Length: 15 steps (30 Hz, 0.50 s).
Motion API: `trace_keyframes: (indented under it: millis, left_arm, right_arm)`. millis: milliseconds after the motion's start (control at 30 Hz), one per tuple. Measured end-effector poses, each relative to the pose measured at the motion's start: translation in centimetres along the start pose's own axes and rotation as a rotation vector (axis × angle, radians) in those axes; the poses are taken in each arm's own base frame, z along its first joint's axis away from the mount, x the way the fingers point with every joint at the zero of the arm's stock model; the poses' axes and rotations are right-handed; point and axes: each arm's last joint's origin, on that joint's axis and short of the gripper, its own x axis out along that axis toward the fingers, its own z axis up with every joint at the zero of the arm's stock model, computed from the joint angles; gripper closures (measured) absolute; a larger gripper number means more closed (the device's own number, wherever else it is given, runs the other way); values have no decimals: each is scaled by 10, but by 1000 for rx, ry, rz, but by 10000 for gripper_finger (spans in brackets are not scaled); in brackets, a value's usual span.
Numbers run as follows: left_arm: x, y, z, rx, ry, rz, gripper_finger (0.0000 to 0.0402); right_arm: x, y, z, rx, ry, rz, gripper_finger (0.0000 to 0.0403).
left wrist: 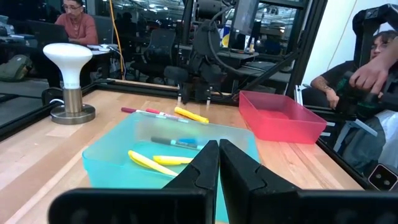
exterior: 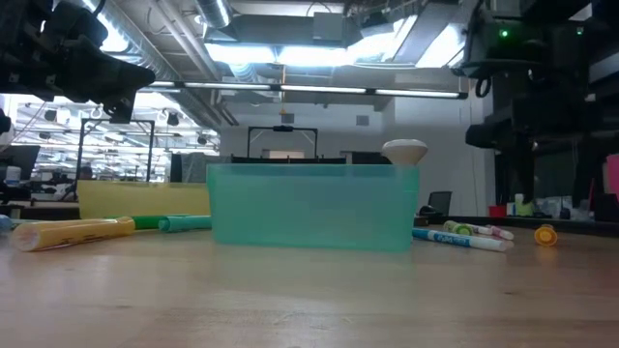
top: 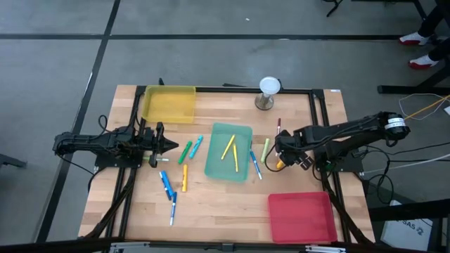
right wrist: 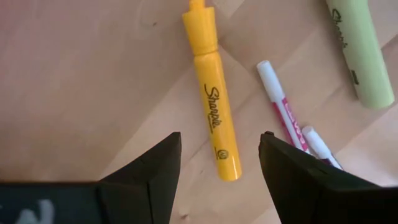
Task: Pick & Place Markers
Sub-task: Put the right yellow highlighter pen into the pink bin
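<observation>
Orange marker (right wrist: 214, 112) on table between right gripper's (right wrist: 217, 155) spread fingers (right wrist: 155, 168), ungrasped

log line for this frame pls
left gripper: shut, empty, beside teal tray | right gripper: open, above orange marker | two yellow markers in teal tray

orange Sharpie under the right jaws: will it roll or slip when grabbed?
The orange marker has a round, smooth barrel lying flat on the wood table, so a nudge would probably roll it. It looks stiff and light. The right gripper, jaws open, straddles its end; an off-centre pinch may pivot it.
</observation>
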Motion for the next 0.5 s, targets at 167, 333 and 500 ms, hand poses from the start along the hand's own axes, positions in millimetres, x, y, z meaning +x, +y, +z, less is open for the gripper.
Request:
trace_keyframes:
  millis: [167, 333, 500]
  left_arm:
    - [0, 0, 0, 0, 0, 0, 394]
    - [0, 0, 0, 0, 0, 0, 390]
    - [0, 0, 0, 0, 0, 0, 390]
  right_arm:
    - [5, 2, -2, 0, -2, 5, 192]
    - [12, 4, -3, -3, -11, 2, 192]
    - [16, 5, -3, -48, -24, -10, 192]
